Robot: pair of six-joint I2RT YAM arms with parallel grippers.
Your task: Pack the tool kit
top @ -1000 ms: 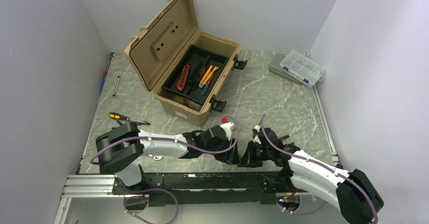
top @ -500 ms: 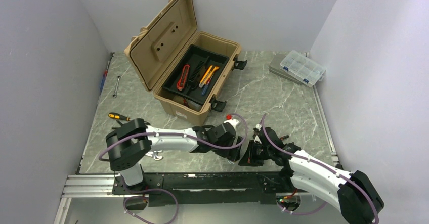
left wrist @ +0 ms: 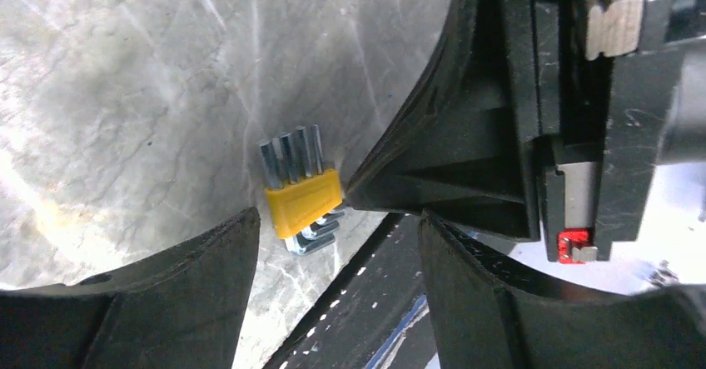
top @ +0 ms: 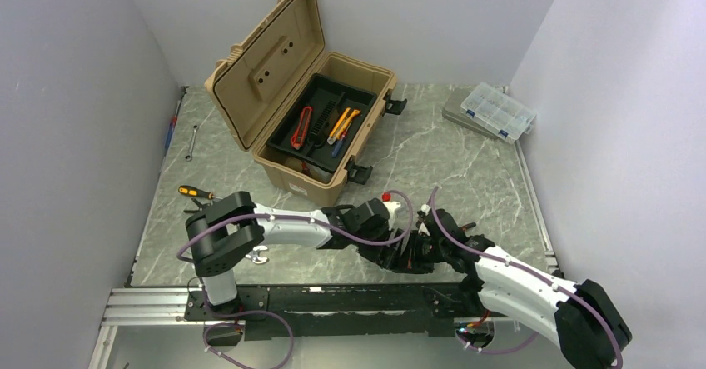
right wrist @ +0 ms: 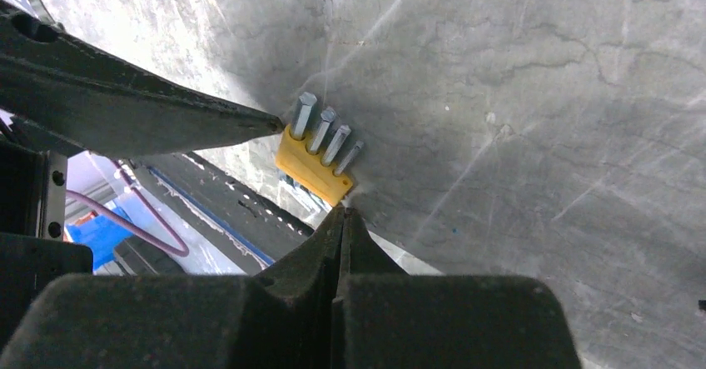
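While the closed right jaws are touching the yellow hex-key set [right wrist: 316, 165], the left jaws are gaping wide, empty.

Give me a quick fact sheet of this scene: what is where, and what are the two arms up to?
Toolbox: tan toolbox, lid raised, toward the back of the table
Inside: black insert tray holding a red knife and a yellow knife
Hex key set: in a yellow holder, at the table's near edge, outside the box
Left end effector: open, beside the hex key set, not gripping it
Right end effector: shut, tips at the holder's edge
Loose items: screwdriver, wrench, clear organiser case
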